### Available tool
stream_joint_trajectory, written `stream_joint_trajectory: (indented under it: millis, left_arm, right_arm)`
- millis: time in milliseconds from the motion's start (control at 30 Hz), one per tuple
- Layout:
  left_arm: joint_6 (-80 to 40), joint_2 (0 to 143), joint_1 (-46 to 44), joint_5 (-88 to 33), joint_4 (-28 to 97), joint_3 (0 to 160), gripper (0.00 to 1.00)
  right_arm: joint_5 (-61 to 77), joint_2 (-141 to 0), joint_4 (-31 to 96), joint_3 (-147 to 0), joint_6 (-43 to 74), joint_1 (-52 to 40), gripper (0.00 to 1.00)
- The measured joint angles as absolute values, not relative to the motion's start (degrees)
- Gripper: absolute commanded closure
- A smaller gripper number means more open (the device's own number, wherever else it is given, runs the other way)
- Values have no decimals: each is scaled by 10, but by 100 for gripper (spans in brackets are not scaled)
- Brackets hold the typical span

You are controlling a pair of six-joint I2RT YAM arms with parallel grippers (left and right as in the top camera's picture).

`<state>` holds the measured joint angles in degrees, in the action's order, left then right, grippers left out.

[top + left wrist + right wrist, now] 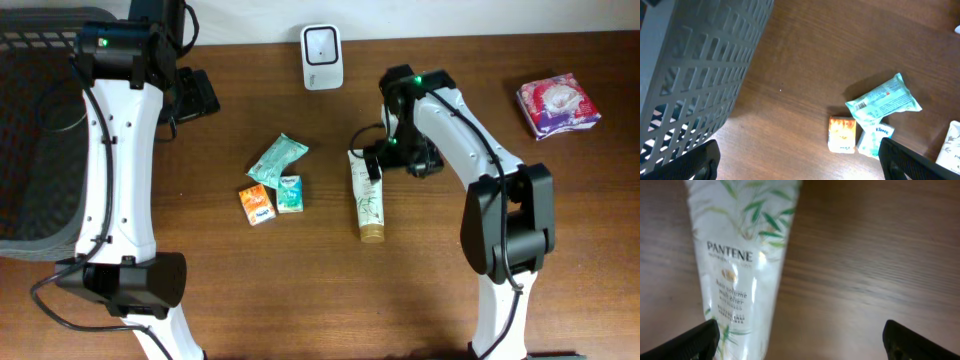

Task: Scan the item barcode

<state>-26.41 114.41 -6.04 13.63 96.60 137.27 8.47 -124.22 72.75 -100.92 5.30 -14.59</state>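
Note:
A white Pantene tube point(367, 200) with green leaf print lies flat on the wooden table, cap toward the front. My right gripper point(378, 158) hovers over its far end, open and holding nothing. In the right wrist view the tube point(740, 265) lies label up near the left fingertip point(700, 340), with bare wood under the right gripper point(805, 347). No barcode shows on it. A white scanner point(322, 56) stands at the back centre. My left gripper point(190, 95) is open at the back left, next to the basket.
A teal pack point(277, 158), an orange pack point(256, 203) and a small Kleenex pack point(290, 194) lie left of the tube. A pink tissue pack point(558, 104) sits at the far right. A dark grey basket point(35, 140) fills the left side.

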Motion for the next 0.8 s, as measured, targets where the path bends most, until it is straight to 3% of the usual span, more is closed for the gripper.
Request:
stream_joint_trajectory:
  millis: [100,133,233,267,333,433,600,800]
  left_arm:
    - [-264,1144,-60,136,966,1373,1]
    - [-264,1144,-60,136,967,1373,1]
    - [-264,1144,-60,136,966,1373,1]
    - [-264,1144,-60,136,967,1373,1]
    - [-264,1144,-60,136,966,1373,1]
    - [-264,1144,-60,136,967,1373,1]
    - [-264,1144,-60,136,967,1373,1]
    - [-264,1144,-60,136,966,1373,1]
  right_arm:
    - [182,-1244,651,-932,29,-139,1]
    - [223,-1237,617,-905,28,-139,11]
    - [277,-1227,579,-871,26,-139,53]
    - [284,-1227,577,-865,24,-139,59]
    - [302,-1230,576,-860,26,-138,79]
    - [316,-1231,599,-875,41,-138,95]
    - [222,-1245,721,-998,68,-142,96]
    - [53,-1245,733,-1010,141,-199,96]
